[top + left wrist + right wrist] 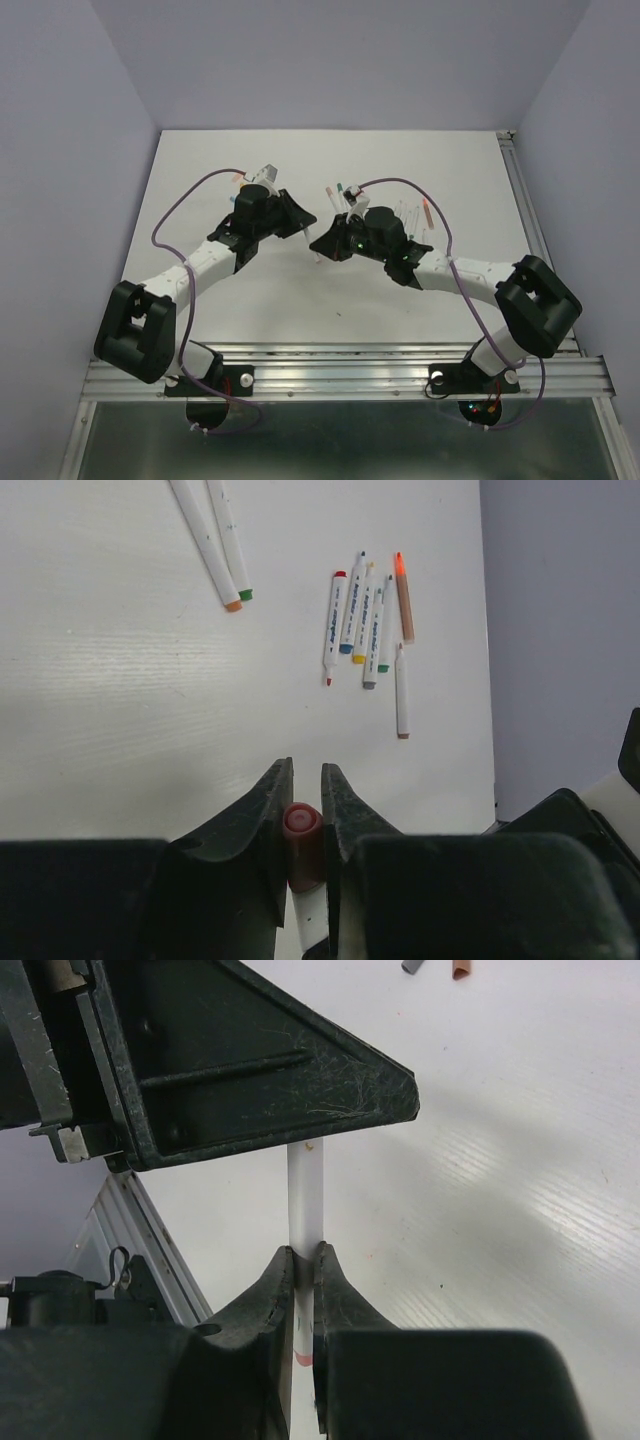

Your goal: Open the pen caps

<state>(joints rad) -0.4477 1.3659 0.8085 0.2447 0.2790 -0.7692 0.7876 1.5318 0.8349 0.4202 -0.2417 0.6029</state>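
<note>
Both grippers hold one pen between them above the table's middle. My left gripper [302, 772] is shut on its red cap [301, 823], with the white barrel running back between the jaws. My right gripper [306, 1252] is shut on the same pen's white barrel [305, 1185], which runs up to the left gripper's black body [250, 1060]. In the top view the left gripper [300, 226] and right gripper [320, 244] meet tip to tip. Several more pens [365, 620] lie in a row on the table, and two others [215, 540] lie further off.
The white table [200, 200] has purple walls round it and a metal rail [350, 365] at the near edge. Loose pens lie behind the right gripper [415, 212] and loose caps behind the left one [255, 178]. A grey end [412, 966] and a brown end [461, 969] show in the right wrist view.
</note>
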